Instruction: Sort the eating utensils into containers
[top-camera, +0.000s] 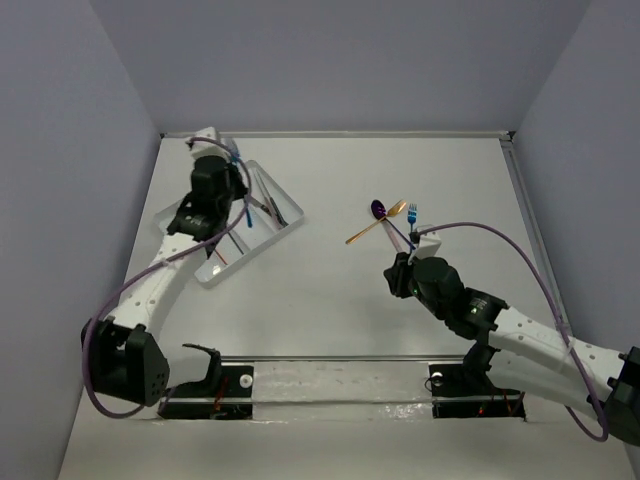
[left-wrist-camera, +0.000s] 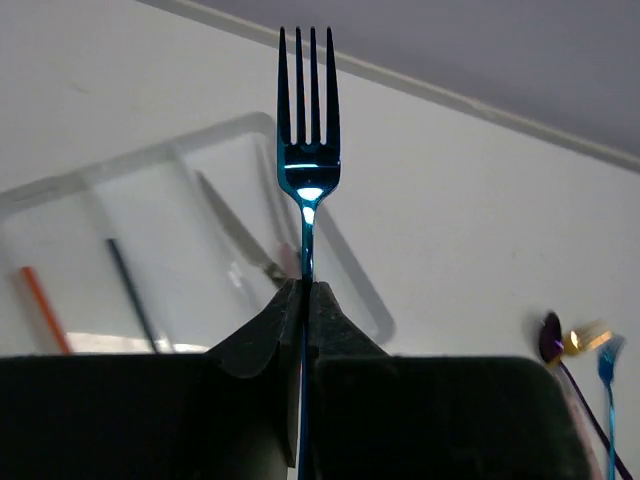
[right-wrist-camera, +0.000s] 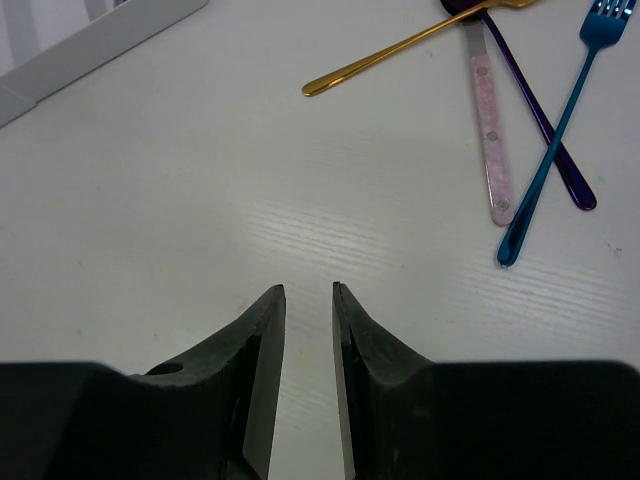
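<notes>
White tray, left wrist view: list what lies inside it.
An orange handle, a dark slender handle and a silver knife lie in it. The left gripper, shut on a blue fork, hides the near part of the white tray, so anything there cannot be seen.

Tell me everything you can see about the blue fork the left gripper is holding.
The shiny metallic-blue fork has four straight tines, a narrow neck catching a bright glare, and a thin handle. It points straight out from the left gripper, tines away, with its handle clamped between the black fingers, the only things touching it. The lower handle is hidden by the gripper. Behind it lies the white shallow plastic tray, holding a few utensils; the fork seems clear of it.
</notes>
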